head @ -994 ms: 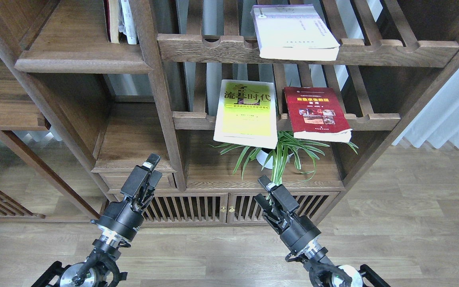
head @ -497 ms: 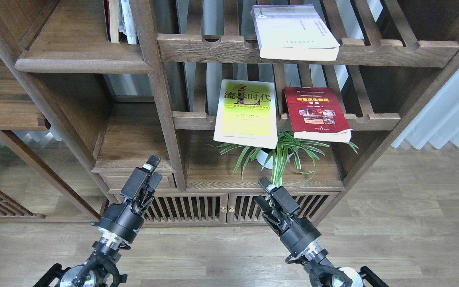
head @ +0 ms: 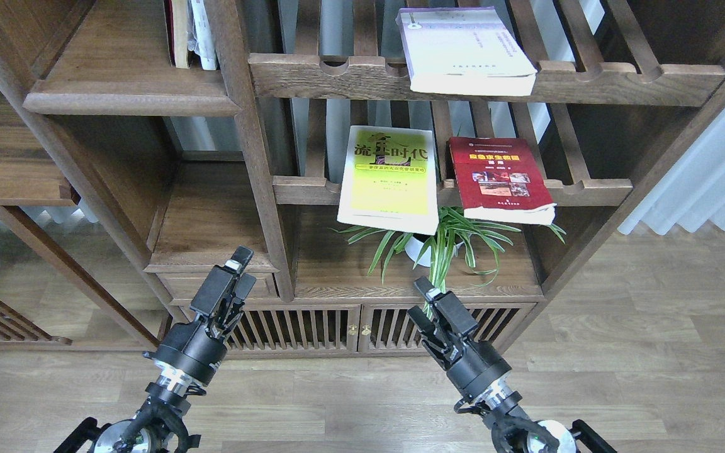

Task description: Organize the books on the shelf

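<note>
**Books wait on the racks**

Dark wooden shelving fills the view. White book (head: 466, 50) tops the upper rack; yellow book (head: 389, 179) and red book (head: 501, 178) overhang the lower. Thick, stiff, weighty, I'd judge: pinch the overhanging edges. Left gripper (head: 238, 267) and right gripper (head: 422, 299) hang empty, fingers wide open.

Single head view, facing forward and down, wooden bookcase (head: 255, 157) close ahead

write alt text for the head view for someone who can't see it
Three books lie flat on slatted racks of a wooden bookcase: a white book on top, a yellow-green book and a dark red book below, above a potted plant. The left tool and right tool hover low, holding nothing.
</note>
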You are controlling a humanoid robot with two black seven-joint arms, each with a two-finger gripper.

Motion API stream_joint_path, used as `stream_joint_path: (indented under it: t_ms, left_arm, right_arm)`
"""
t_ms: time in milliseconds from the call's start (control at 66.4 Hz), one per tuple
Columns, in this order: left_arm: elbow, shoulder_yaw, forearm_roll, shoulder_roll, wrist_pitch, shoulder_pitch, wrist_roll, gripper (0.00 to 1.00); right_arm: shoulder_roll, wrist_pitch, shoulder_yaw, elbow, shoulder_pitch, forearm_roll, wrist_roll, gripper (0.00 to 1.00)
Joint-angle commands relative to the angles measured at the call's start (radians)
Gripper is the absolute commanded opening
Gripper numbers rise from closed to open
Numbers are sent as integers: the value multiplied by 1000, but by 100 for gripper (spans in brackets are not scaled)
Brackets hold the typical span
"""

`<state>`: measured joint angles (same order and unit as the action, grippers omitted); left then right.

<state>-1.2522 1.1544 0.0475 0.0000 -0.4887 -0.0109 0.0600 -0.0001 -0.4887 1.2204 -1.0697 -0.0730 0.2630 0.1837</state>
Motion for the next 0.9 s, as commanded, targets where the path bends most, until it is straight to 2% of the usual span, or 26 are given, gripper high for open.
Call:
stream_joint_path:
  t_ms: [0,120,166,196,211,286,889]
  left_arm:
    - [4,18,0,0,0,-7,0,100]
    - [5,24,0,0,0,-9,0,100]
    - [7,27,0,0,0,-9,-2,100]
    - [7,28,0,0,0,-9,-2,100]
    - [7,31,0,0,0,-9,-2,100]
    - [7,34,0,0,0,-9,-2,100]
    - [8,60,0,0,0,-14,-2,100]
  right_arm:
    - [0,0,25,4,7,-1,-62,100]
    - [0,0,22,4,12,-1,-179,100]
    - [0,0,21,4,19,1,-248,100]
    - [0,0,19,4,21,1,-266,100]
    - [0,0,16,4,24,1,-292,100]
    - [0,0,10,4,30,1,-335,100]
    - [0,0,7,19,141,39,-346,100]
